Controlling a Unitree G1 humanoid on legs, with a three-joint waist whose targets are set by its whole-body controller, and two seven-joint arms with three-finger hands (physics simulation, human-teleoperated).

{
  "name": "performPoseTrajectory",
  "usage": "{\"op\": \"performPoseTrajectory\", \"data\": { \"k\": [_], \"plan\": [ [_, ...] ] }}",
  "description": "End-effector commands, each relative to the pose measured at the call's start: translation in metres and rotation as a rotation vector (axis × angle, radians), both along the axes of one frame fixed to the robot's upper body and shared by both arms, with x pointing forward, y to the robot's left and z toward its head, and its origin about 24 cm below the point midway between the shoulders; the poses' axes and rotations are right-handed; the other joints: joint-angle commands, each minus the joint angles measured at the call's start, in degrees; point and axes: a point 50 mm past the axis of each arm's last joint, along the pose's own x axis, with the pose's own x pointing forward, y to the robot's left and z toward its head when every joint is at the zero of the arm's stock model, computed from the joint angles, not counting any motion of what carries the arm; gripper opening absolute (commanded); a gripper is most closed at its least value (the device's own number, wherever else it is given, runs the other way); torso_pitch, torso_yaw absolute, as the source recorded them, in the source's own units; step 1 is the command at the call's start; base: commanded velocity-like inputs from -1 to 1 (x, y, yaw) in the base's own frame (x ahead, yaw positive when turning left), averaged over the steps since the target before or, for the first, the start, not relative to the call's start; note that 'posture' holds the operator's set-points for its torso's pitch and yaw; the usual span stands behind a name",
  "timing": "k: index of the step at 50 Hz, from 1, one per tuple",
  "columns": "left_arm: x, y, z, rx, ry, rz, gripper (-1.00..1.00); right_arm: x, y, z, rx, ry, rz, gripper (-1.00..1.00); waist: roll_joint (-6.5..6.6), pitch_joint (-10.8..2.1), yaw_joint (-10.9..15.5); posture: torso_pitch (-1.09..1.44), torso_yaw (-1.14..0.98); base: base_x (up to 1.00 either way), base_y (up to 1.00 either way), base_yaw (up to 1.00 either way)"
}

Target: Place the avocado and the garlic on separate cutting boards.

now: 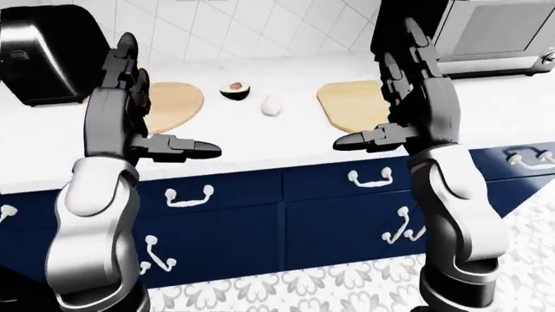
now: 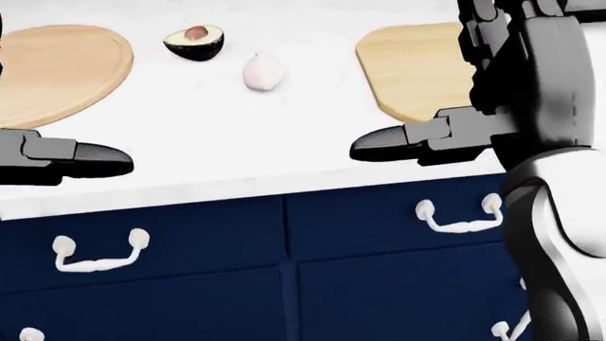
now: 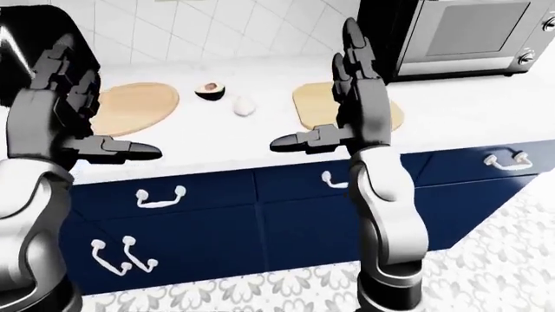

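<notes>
- Avocado [image 2: 195, 42] and garlic [image 2: 262, 72] lie close together on the tabletop [image 2: 236, 135], between two boards [image 2: 57, 71].
- Left hand [image 1: 130, 97] and right hand [image 1: 408, 84] are raised, fingers spread, empty.
- Risk: reaching for one could knock the other away.

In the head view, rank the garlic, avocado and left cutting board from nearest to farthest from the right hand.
1. Garlic, on the counter left of the right hand.
2. Avocado, further left and higher in view.
3. Left cutting board, at the view's left edge.
</notes>
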Motion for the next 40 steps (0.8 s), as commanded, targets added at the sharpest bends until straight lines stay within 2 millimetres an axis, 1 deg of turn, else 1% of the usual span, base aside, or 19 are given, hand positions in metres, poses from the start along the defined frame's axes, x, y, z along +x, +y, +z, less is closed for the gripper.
{"op": "performPoseTrajectory", "data": {
  "k": [1,3,5,6,8,11,16,18,19,20,21,23,29,31,32,33,34,37,40],
  "plan": [
    [-0.0019,-0.0031,0.0085,0.012,-0.051,-0.013,1.0,-0.0047,-0.0027,0.0136,0.007,-0.076,-0.012,1.0,-0.07,-1.36,-0.2,0.0,0.0,0.28,0.0,0.0],
    [-0.0022,-0.0033,0.0082,0.01,-0.052,-0.013,1.0,-0.0052,-0.0014,0.0123,-0.019,-0.079,-0.015,1.0,0.14,-1.74,-0.2,0.0,0.0,0.27,0.02,0.0],
    [-0.0017,-0.0035,0.0073,0.009,-0.05,-0.014,1.0,-0.0053,-0.0014,0.012,-0.011,-0.079,-0.012,1.0,-2.16,-1.56,0.2,0.0,0.0,0.3,0.09,0.0],
    [-0.0014,-0.0038,0.007,0.009,-0.05,-0.016,1.0,-0.0049,-0.0012,0.012,-0.01,-0.078,-0.012,1.0,-0.81,-1.59,0.0,0.0,0.0,0.31,0.09,0.0],
    [-0.0009,-0.0042,0.0059,0.01,-0.05,-0.016,1.0,-0.0048,-0.0006,0.0114,-0.02,-0.079,-0.014,1.0,-2.53,-0.57,0.1,0.0,0.0,0.35,0.09,0.0],
    [-0.0005,-0.0041,0.0049,0.01,-0.049,-0.015,1.0,-0.0047,-0.0015,0.0113,-0.009,-0.073,-0.014,1.0,-2.1,-1.16,-0.5,0.0,0.0,0.38,0.09,0.0],
    [-0.0016,-0.0028,0.0051,0.013,-0.052,-0.009,1.0,-0.0059,-0.0007,0.0131,-0.01,-0.081,-0.01,1.0,-0.48,-1.04,-1.1,0.0,0.0,0.19,0.06,0.0],
    [-0.0019,-0.0028,0.0044,0.015,-0.05,-0.009,1.0,-0.0059,-0.001,0.0133,-0.014,-0.085,-0.014,1.0,2.27,-1.61,-1.1,0.0,0.0,0.0,0.02,0.0],
    [-0.0019,-0.0029,0.0041,0.015,-0.05,-0.01,1.0,-0.0057,-0.0009,0.0129,-0.017,-0.083,-0.016,1.0,4.76,-3.19,-1.2,0.0,0.0,0.0,0.36,0.0],
    [-0.0016,-0.0027,0.0041,0.015,-0.05,-0.009,1.0,-0.0059,-0.0004,0.0129,-0.02,-0.084,-0.014,1.0,2.13,-1.77,-0.2,0.0,0.0,0.0,0.58,0.0],
    [-0.0015,-0.0025,0.0041,0.015,-0.049,-0.007,1.0,-0.0057,-0.0007,0.0129,-0.019,-0.083,-0.014,1.0,2.09,-0.64,0.2,0.0,0.0,0.0,0.57,0.0],
    [-0.0017,-0.0021,0.0043,0.015,-0.051,-0.006,1.0,-0.0065,-0.0009,0.0137,-0.019,-0.089,-0.015,1.0,1.76,-1.75,0.6,0.0,0.0,0.0,0.29,0.0],
    [-0.0029,-0.0011,0.0042,0.015,-0.052,-0.002,1.0,-0.0071,0.0005,0.0138,-0.024,-0.093,-0.011,1.0,1.32,0.12,0.4,0.0,0.0,0.0,0.0,0.0],
    [-0.0028,-0.0011,0.0039,0.015,-0.051,-0.003,1.0,-0.0067,0.0004,0.0132,-0.027,-0.095,-0.013,1.0,-0.39,-0.32,0.8,0.0,0.0,0.0,0.0,0.0],
    [-0.003,-0.0009,0.0039,0.014,-0.051,-0.003,1.0,-0.0065,0.0005,0.0133,-0.026,-0.095,-0.012,1.0,-1.97,-2.05,0.7,0.0,0.0,0.0,0.08,0.0],
    [-0.0029,-0.0009,0.0037,0.014,-0.051,-0.002,1.0,-0.0065,0.0007,0.0135,-0.027,-0.096,-0.012,1.0,-1.84,-2.59,0.3,0.0,0.0,0.0,0.09,0.0],
    [-0.0027,-0.0011,0.0034,0.015,-0.05,-0.003,1.0,-0.0063,0.0006,0.0133,-0.025,-0.095,-0.011,1.0,-0.97,-2.03,-0.3,0.0,0.0,0.0,0.09,0.0],
    [-0.0031,-0.0006,0.0037,0.015,-0.052,-0.002,1.0,-0.0062,0.0001,0.0135,-0.017,-0.096,-0.009,1.0,-0.76,-2.82,-0.5,0.0,0.0,0.0,0.09,0.0],
    [-0.0034,-0.0007,0.0039,0.015,-0.052,-0.002,1.0,-0.0064,0.0011,0.0135,-0.02,-0.097,-0.006,1.0,1.2,-2.16,-0.6,0.0,0.0,0.0,0.09,0.0]
  ]
}}
